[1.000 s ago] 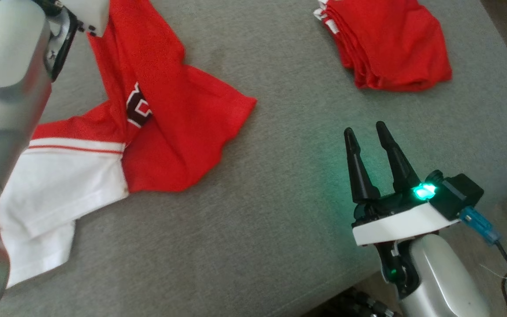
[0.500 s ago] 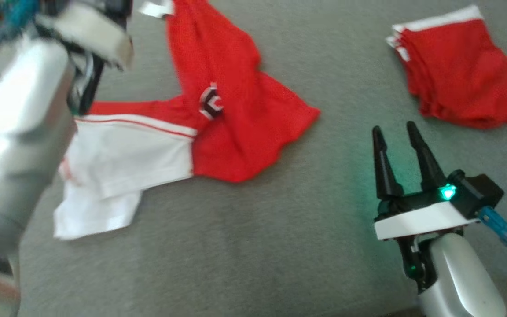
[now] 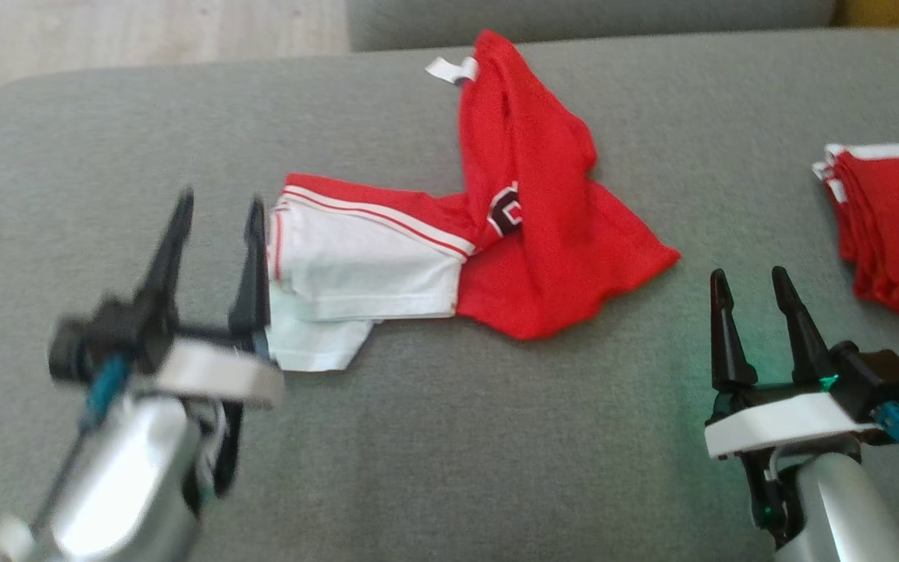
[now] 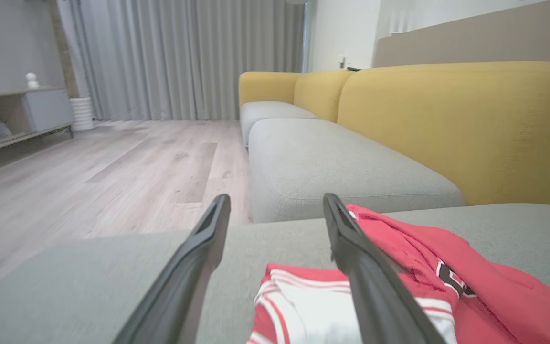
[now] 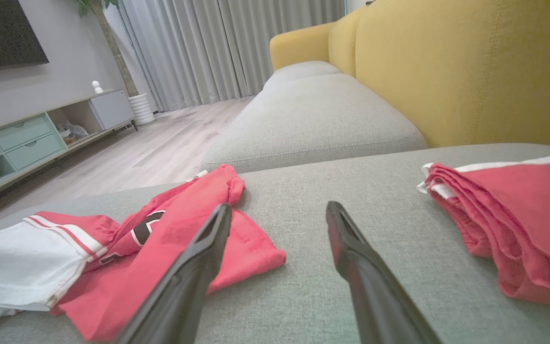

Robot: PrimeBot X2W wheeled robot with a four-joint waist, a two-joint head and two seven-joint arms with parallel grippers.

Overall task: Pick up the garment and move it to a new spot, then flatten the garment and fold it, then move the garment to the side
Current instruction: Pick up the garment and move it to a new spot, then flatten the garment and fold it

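A red and white garment (image 3: pixel 496 250) with a dark logo lies crumpled on the grey cushion (image 3: pixel 434 437), a little left of the middle. It also shows in the left wrist view as the garment (image 4: pixel 447 282) and in the right wrist view as the garment (image 5: pixel 127 248). My left gripper (image 3: pixel 219 207) stands open and empty just left of the white part, its right finger close to the cloth edge. My right gripper (image 3: pixel 750 281) is open and empty to the right of the garment, apart from it.
A folded stack of red garments (image 3: pixel 894 226) lies at the cushion's right edge, also seen as the stack (image 5: pixel 518 215). A second grey cushion (image 4: pixel 342 167) and yellow sofa backs (image 4: pixel 461 124) lie beyond. Wooden floor (image 3: pixel 137 31) lies past the cushion's far left corner.
The head camera has tilted and swung, so the whole scene has shifted. My left arm has drawn back from above the garment to its left side. The garment lies released; the right gripper is much as before.
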